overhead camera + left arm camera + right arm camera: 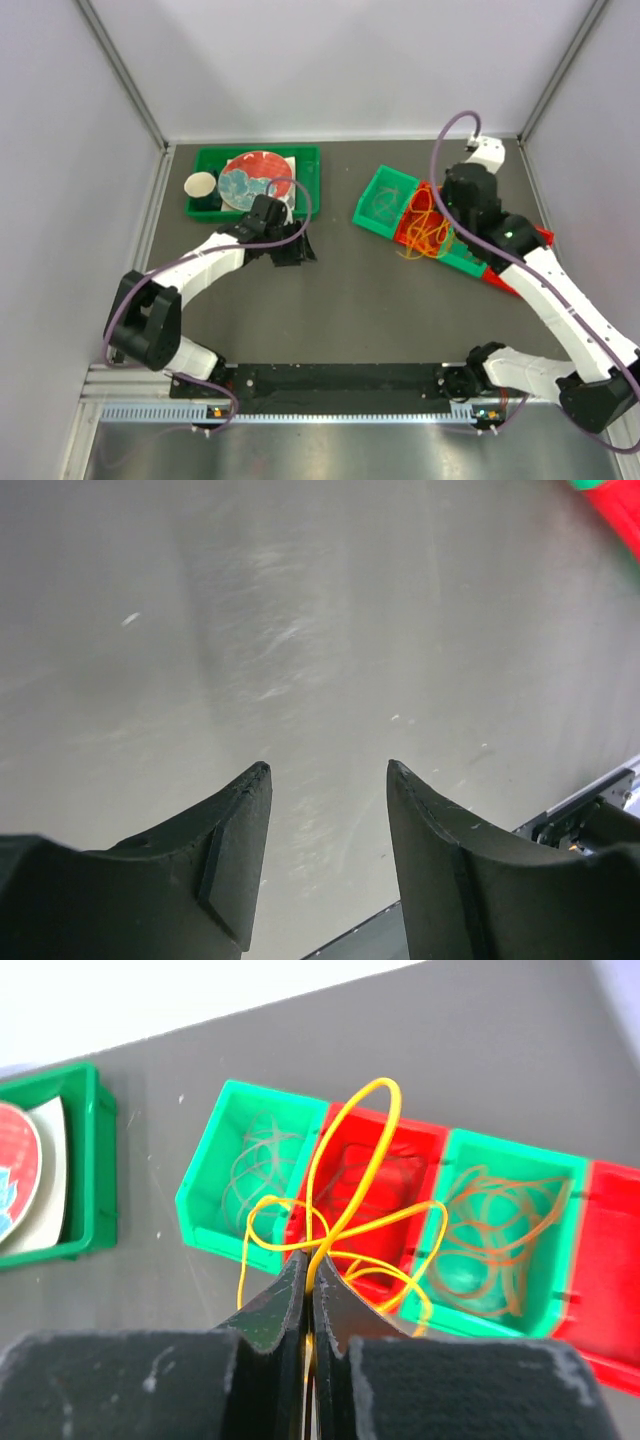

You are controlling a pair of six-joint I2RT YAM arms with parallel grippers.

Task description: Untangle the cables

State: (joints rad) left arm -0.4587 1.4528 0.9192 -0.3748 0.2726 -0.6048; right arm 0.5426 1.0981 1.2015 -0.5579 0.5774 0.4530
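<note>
right gripper [312, 1260] has its fingers pressed together on a yellow cable [383, 1082], whose loops fan out just ahead of the fingertips. beyond and below the tips lies a row of four bins. a green bin [200, 1210] to the gripper's left holds dull thin loops [262, 1160]. a red bin [400, 1125] sits straight ahead. a second green bin [520, 1152] to its right holds orange cables [500, 1230], with another red bin [610, 1260] further right. left gripper [328, 768], well apart from these, has its fingers spread apart, with grey table [300, 630] ahead of them.
</note>
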